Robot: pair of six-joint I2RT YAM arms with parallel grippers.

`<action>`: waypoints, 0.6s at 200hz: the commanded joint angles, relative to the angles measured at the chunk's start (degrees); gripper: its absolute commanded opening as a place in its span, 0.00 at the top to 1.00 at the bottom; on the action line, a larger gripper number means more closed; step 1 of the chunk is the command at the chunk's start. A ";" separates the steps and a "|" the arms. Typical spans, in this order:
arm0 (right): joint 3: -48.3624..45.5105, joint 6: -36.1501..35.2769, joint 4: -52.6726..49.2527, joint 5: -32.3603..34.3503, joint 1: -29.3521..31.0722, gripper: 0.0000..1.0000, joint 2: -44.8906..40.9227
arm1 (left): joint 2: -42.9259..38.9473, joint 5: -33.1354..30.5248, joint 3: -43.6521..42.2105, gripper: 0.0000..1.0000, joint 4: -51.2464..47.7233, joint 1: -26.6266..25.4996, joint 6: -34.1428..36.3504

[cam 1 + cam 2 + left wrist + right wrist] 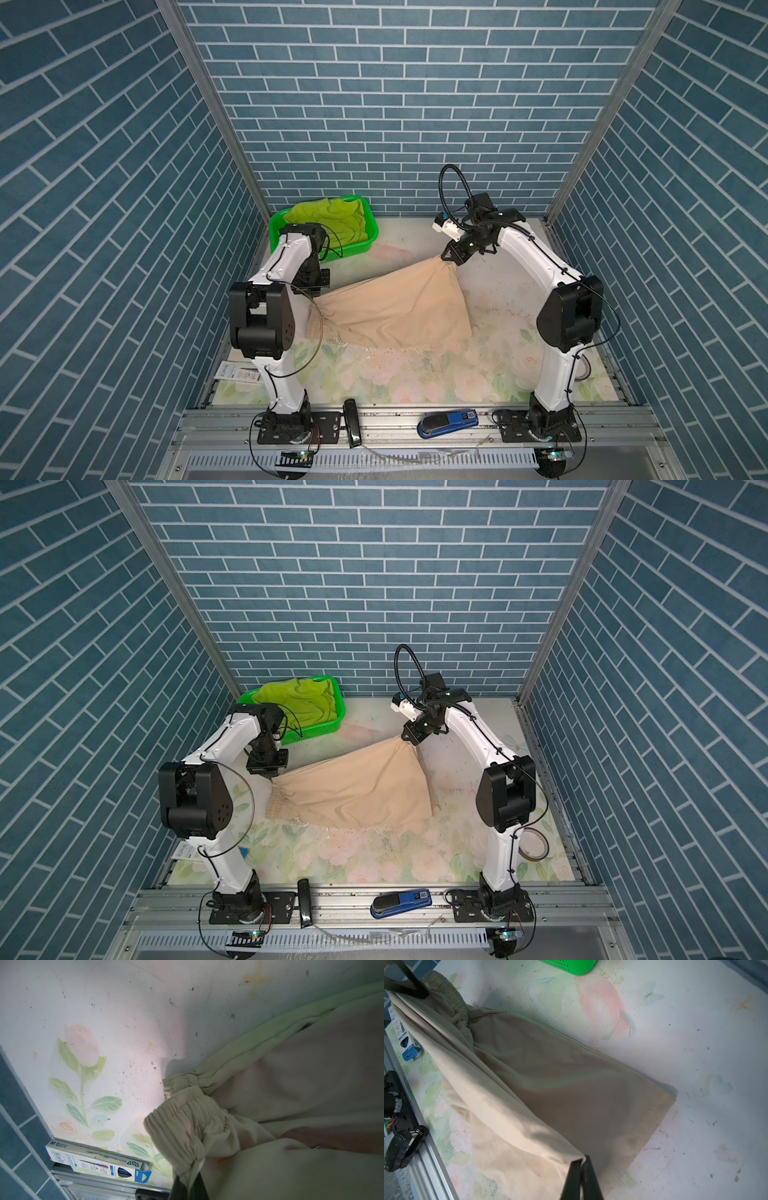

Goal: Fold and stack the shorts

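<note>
The beige shorts [395, 307] [353, 787] hang stretched between both grippers above the flowered table, their lower edge dragging on it. My left gripper [314, 296] [188, 1180] is shut on the gathered elastic waistband [182, 1122] at the left end. At the far right corner, my right gripper [448, 259] [581, 1162] is shut on a leg hem of the beige shorts [550, 1084] and holds it raised. The lime green shorts [328, 218] [295, 700] lie crumpled in the green basket [374, 232] at the back left.
A pencil box [239, 370] [93, 1157] lies at the table's left edge. A blue stapler [446, 422] and a black object [351, 422] sit on the front rail. A tape roll [536, 843] lies by the right arm. Brick-patterned walls enclose three sides.
</note>
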 commanded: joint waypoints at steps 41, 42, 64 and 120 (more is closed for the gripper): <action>5.07 1.53 0.76 2.42 -3.49 0.51 7.67 | 3.62 -9.52 2.36 0.01 -1.93 4.00 2.52; 4.95 1.71 0.92 2.48 -3.48 0.50 7.55 | 3.57 -9.46 2.45 0.00 -1.94 4.00 2.52; -1.77 7.24 5.45 3.80 -3.80 0.37 1.85 | 1.14 -5.49 4.99 0.00 -1.44 4.09 2.76; -31.85 20.66 12.63 1.92 -4.23 0.33 -16.77 | -12.73 3.63 4.67 0.00 -0.19 5.39 2.26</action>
